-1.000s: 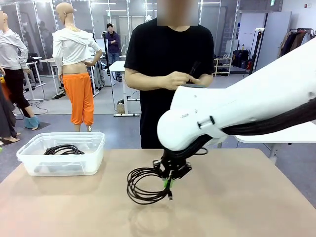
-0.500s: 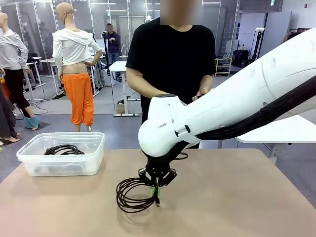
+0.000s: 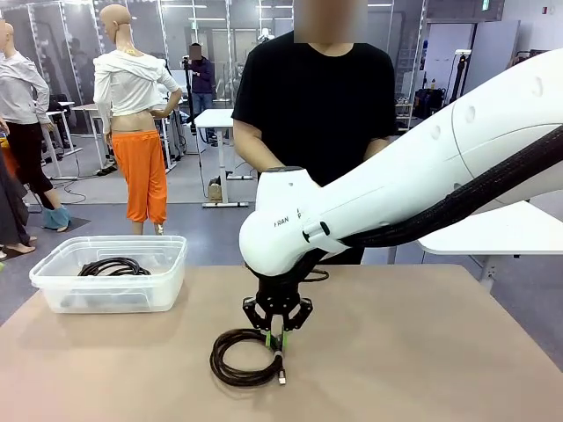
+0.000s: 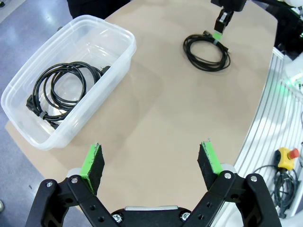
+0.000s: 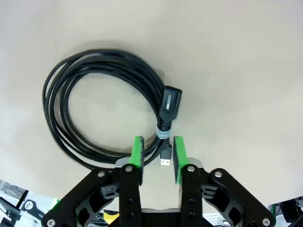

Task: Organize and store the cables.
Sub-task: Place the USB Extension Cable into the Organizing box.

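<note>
My right claw (image 5: 157, 140), narrowly parted, straddles the cable (image 5: 102, 59) at its plug, gripping nothing; coil extends left, toward the tub (image 3: 106, 294) nearer my open left claw (image 4: 151, 150).

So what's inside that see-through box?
Coiled black cable lies on the floor of the box; whether one cord or two, I cannot tell. The floor beneath the coils shows between the loops.

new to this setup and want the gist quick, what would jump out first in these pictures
A big white arm sweeps in from the right, its right gripper low over a coiled black cable lying on the tan table, green pads straddling the coil's edge. On the table's far left stands a clear plastic tub holding another black coil; a person in a black T-shirt stands behind.
</note>
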`<state>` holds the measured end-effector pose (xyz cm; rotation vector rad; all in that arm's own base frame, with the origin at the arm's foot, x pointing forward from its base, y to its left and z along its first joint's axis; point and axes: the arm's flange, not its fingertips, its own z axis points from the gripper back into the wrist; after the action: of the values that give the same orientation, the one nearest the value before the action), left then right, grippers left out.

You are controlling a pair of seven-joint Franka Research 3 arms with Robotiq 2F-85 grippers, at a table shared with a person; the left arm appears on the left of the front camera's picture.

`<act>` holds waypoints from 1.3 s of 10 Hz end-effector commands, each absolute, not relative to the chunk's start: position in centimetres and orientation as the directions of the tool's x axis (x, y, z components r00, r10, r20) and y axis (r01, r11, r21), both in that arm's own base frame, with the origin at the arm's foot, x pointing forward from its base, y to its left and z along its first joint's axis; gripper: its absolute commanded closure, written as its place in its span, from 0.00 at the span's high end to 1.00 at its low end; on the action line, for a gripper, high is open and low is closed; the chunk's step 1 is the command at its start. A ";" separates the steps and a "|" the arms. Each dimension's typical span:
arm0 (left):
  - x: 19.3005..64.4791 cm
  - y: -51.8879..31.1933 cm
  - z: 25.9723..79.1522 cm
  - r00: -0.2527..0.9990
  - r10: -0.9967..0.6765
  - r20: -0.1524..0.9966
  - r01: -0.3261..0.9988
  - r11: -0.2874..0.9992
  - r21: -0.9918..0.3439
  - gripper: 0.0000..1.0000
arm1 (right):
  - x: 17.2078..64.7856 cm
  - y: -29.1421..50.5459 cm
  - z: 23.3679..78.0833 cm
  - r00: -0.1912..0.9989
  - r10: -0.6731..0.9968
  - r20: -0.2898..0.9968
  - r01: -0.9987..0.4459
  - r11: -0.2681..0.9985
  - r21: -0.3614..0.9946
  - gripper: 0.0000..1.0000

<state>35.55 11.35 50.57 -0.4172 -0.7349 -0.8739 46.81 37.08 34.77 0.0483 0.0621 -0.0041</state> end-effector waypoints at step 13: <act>35.6 11.4 50.5 0.414 -0.555 0.722 0.813 0.582 -0.019 1.00 | 29.4 15.2 49.9 0.974 0.184 0.131 -0.193 0.979 0.066 1.00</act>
<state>35.55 11.40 50.54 -0.4177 -0.7348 -0.8733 34.06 21.42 47.69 0.0567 -0.0695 0.1639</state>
